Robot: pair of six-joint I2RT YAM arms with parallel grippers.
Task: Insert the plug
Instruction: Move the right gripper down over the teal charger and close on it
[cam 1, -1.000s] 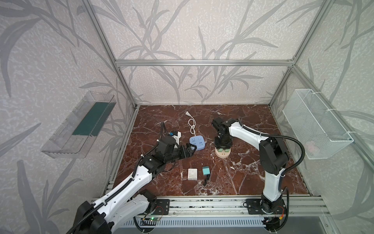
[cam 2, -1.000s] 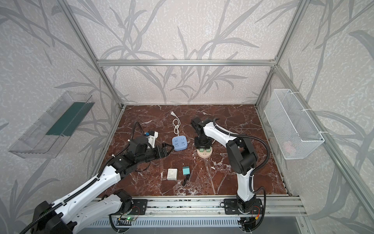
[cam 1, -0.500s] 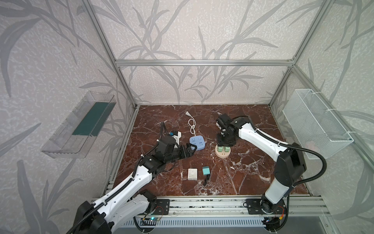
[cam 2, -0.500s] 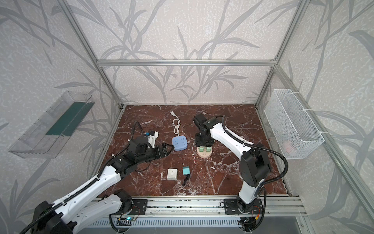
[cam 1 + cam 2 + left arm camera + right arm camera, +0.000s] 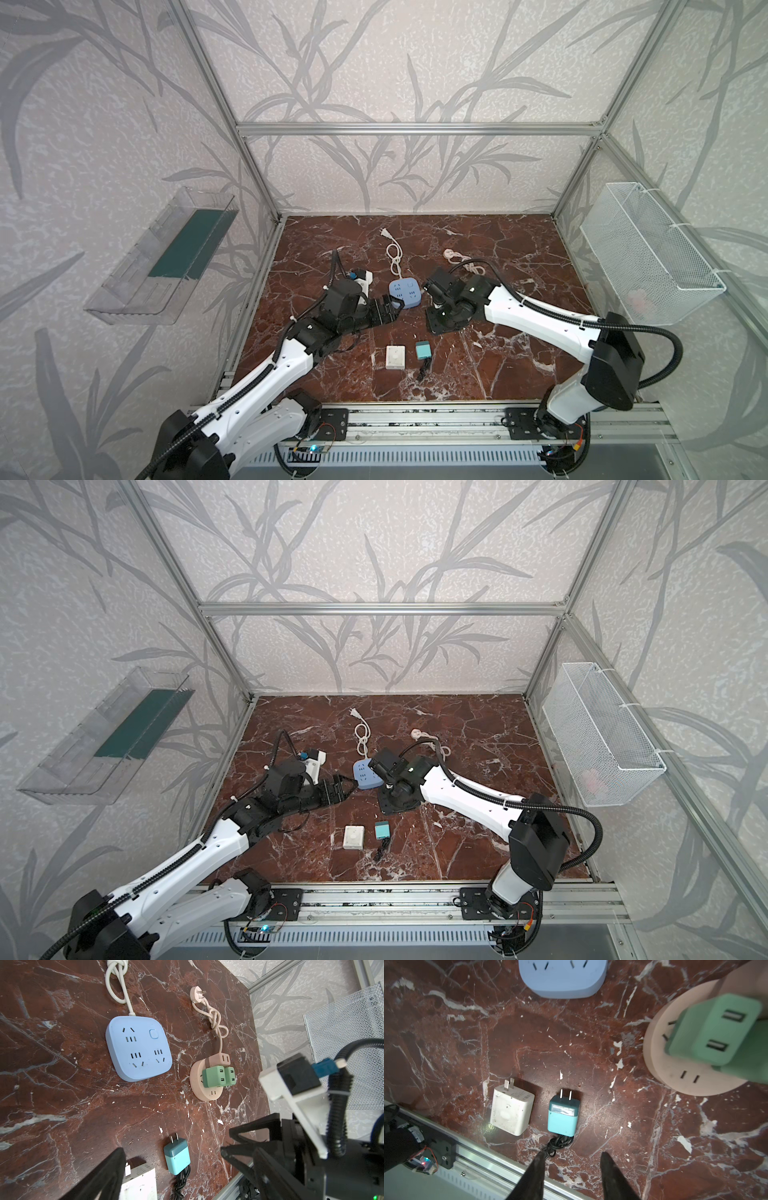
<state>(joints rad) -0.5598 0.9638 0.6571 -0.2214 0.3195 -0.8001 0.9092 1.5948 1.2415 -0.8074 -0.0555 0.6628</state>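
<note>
- Two green USB adapter plugs [image 5: 213, 1076] stand upright, side by side, seated in a round pink socket hub [image 5: 204, 1094].
- In both top views the right arm covers the hub, at about 4 o'clock from the blue square power strip [image 5: 405, 291].
- The right gripper [image 5: 573, 1154] hangs over the bare marble table [image 5: 498, 249], jaws parted, with nothing between them.
- The left gripper [image 5: 392, 311] is spread wide and empty, near the strip's corner at 8 o'clock.
- A white charger [image 5: 511, 1109] and a teal charger [image 5: 563, 1115] lie flat at 6 o'clock from the strip. The teal one is at 3 o'clock of the white, both with prongs toward 12 o'clock.
- The strip's knotted white cord [image 5: 394, 259] runs toward 12 o'clock.
- The hub's pink cord plug [image 5: 196, 994] lies loose on the marble.
- A wire basket [image 5: 648, 257] hangs at 3 o'clock and a clear tray [image 5: 166, 257] at 9 o'clock.
</note>
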